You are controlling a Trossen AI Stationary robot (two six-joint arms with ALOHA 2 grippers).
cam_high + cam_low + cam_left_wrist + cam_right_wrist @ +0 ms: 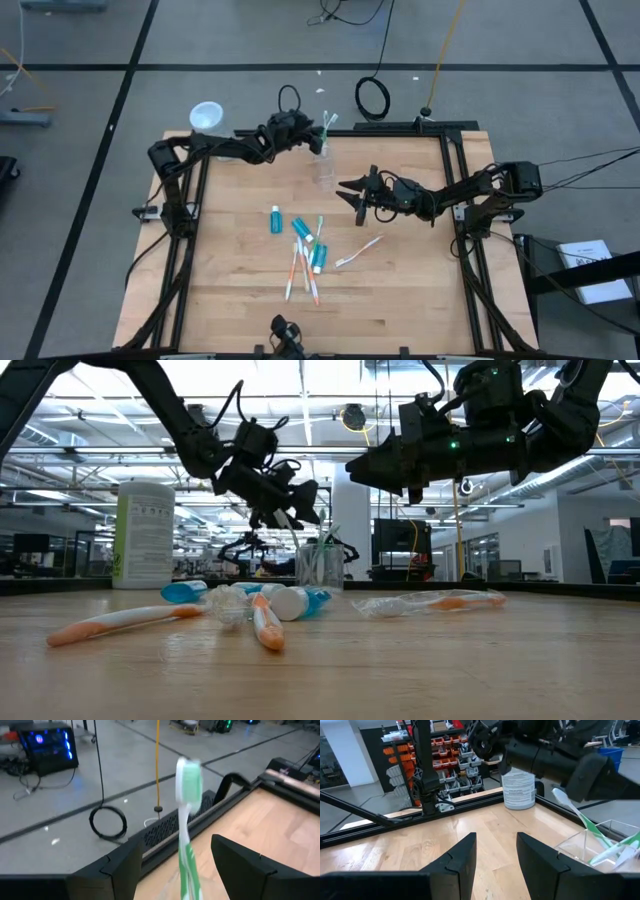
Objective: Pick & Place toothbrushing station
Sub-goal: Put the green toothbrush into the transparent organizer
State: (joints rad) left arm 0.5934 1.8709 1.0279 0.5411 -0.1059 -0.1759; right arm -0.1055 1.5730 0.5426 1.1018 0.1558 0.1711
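We see the left arm reaching from the left side across the far part of the table [230, 290]. Its gripper [300, 135] sits above the clear cup [322, 172] near the far edge. In the left wrist view, a green toothbrush [187, 815] stands upright between the two fingers [120, 870]. The fingers stand apart, and we cannot tell whether they press on the handle. In the low view this gripper [290, 500] hangs over the cup [320, 565], which already holds green brushes.

The right arm extends from the right side toward the table's middle. Its gripper [352, 195] hovers above the bare wood, just to the right of the cup. The right wrist view shows its fingers [465, 855] spread, with nothing between them. In the low view it [375, 465] hangs well above the surface.

The remaining items lie in a loose cluster at the table's middle, nearer than the cup: orange toothbrushes [303, 275], one apart to the right [358, 252], and blue bottles.

A white canister [206, 117] stands at the far left corner, beside the left arm. Open wood lies along the near edge and on both sides of the cluster.
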